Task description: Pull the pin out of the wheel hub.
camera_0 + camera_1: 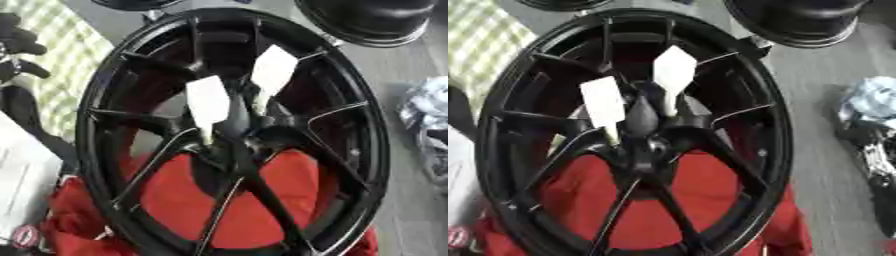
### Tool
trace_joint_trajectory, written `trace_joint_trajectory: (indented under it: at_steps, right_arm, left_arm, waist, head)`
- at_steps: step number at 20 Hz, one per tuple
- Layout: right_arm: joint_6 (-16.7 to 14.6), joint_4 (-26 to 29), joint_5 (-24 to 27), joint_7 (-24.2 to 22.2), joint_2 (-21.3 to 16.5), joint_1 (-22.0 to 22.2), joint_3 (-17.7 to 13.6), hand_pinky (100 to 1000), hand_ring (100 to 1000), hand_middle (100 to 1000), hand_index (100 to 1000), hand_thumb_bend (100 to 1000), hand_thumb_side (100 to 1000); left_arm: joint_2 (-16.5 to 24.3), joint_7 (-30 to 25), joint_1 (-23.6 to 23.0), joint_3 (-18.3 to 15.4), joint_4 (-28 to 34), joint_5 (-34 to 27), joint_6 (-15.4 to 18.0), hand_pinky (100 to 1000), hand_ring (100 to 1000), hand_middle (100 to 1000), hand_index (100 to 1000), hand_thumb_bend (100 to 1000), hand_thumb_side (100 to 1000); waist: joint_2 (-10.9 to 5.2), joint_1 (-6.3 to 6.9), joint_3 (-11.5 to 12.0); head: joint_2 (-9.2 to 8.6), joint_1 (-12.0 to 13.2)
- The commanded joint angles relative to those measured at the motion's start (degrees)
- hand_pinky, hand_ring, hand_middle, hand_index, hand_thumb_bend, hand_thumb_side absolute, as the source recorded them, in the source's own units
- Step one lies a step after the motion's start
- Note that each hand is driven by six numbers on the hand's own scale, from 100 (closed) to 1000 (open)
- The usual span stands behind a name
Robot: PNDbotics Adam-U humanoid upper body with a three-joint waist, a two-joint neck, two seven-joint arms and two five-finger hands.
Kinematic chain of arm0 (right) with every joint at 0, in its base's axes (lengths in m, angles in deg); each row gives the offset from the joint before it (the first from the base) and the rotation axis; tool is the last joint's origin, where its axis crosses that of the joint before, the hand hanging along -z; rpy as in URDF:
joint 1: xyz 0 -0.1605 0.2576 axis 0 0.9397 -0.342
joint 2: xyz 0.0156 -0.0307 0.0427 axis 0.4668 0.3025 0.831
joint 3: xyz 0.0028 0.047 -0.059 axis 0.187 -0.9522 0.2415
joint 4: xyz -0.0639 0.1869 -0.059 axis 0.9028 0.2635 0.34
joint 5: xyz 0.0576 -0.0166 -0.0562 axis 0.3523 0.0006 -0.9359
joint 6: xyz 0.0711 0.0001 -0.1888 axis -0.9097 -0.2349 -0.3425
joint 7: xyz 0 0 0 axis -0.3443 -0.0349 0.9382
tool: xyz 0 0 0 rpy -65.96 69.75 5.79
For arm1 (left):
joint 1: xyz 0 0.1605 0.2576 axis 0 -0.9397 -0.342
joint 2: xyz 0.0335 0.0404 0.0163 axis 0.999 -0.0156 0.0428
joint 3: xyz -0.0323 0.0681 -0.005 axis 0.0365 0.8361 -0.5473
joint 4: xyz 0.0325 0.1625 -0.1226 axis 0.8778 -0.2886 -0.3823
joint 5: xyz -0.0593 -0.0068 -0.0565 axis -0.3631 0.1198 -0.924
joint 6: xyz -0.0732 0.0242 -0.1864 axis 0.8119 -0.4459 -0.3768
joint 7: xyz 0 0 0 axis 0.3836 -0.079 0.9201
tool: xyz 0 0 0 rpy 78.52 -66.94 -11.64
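A large black spoked wheel (87, 140) lies flat and fills the middle of the view. Two white, flat, pointed tabs stand in its hub (238, 134). One tab (208, 101) is on the left and narrows to a thin pin at the hub. The other tab (273, 70) is higher and to the right. My left hand (19, 47) shows at the upper left edge, outside the rim, with relaxed fingers that hold nothing. A black and silver shape at the right edge, apart from the wheel, looks like my right hand (874, 155).
A red cloth (184, 200) lies under the wheel's near half. Another black wheel (376, 20) sits at the top right. A yellow checked cloth (61, 60) and a white sheet (17, 170) lie on the left. On the right, a crumpled white-blue cloth (870, 100) lies on the grey surface (411, 210).
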Motion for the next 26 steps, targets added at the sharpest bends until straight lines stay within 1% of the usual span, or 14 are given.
trace_joint_trajectory:
  at_steps: [1, 5, 9, 12, 14, 16, 22, 25, 26]
  right_arm:
    - [-0.1, 1.0, 0.1, -0.1, -1.4, -0.1, -0.5, 965, 749, 587, 731, 100, 541]
    - [-0.3, 1.0, -0.1, -0.1, -1.3, -0.1, -0.5, 966, 749, 587, 731, 100, 538]
    - [-0.4, 1.0, -0.3, -0.2, -1.5, 0.0, -0.4, 966, 750, 588, 732, 100, 536]
    - [-1.3, 1.0, -0.6, -0.6, -2.8, 0.1, -0.3, 964, 755, 594, 736, 100, 524]
    - [-2.9, 1.0, -1.0, -1.3, -4.6, 0.3, -0.1, 960, 761, 599, 739, 100, 528]
    - [-4.5, 1.0, -2.1, -2.3, -7.0, 0.4, 0.2, 953, 768, 608, 744, 100, 470]
    - [-9.7, 1.0, -6.9, -6.4, -15.3, 0.9, 1.9, 916, 774, 626, 747, 100, 422]
    - [-12.1, 1.0, -9.4, -8.6, -19.4, 0.1, 2.9, 902, 786, 650, 755, 100, 327]
    - [-13.0, 1.0, -10.2, -9.4, -20.7, -0.2, 3.3, 899, 796, 664, 759, 100, 280]
  left_arm:
    - [0.8, 0.0, 0.6, -0.6, 1.0, -0.1, 0.0, 537, 664, 611, 770, 100, 724]
    - [0.7, -0.1, 0.6, -0.6, 1.0, -0.1, -0.1, 535, 664, 611, 770, 100, 725]
    - [0.7, -0.1, 0.5, -0.6, 1.0, -0.1, -0.1, 536, 664, 611, 770, 100, 724]
    - [0.8, -0.1, 0.3, -0.5, 1.0, 0.0, -0.3, 536, 664, 611, 771, 100, 728]
    - [1.0, -0.1, 0.1, -0.5, 1.0, 0.1, -0.4, 536, 665, 611, 771, 100, 728]
    - [1.2, -0.1, -0.1, -0.5, 1.0, 0.2, -0.4, 536, 665, 611, 770, 100, 727]
    - [1.9, -0.2, -0.3, -0.2, 1.0, 0.3, -0.7, 536, 665, 612, 771, 100, 729]
    - [2.3, -0.8, -0.4, 0.1, 1.0, -0.3, -0.4, 535, 666, 612, 771, 100, 738]
    - [2.4, -1.0, -0.4, 0.3, 1.0, -0.7, -0.5, 532, 665, 611, 770, 100, 739]
  waist:
    - [-1.45, 0.23, -0.1]
    - [-1.34, 0.29, -0.2]
    - [-1.28, 0.23, -0.3]
    - [-1.42, 0.12, -0.3]
    - [-1.65, 0.01, -0.5]
    - [-1.93, -0.21, -0.7]
    - [-2.41, -1.14, -0.8]
    - [-2.40, -1.48, -0.6]
    - [-2.37, -1.59, -0.5]
  head:
    - [-0.53, 0.0]
    - [-0.85, 0.1]
    - [-0.74, 0.1]
    - [-0.50, -0.1]
    - [-0.26, -0.3]
    - [-0.05, -0.3]
    - [0.46, -0.3]
    - [0.38, -0.1]
    - [0.43, 0.0]
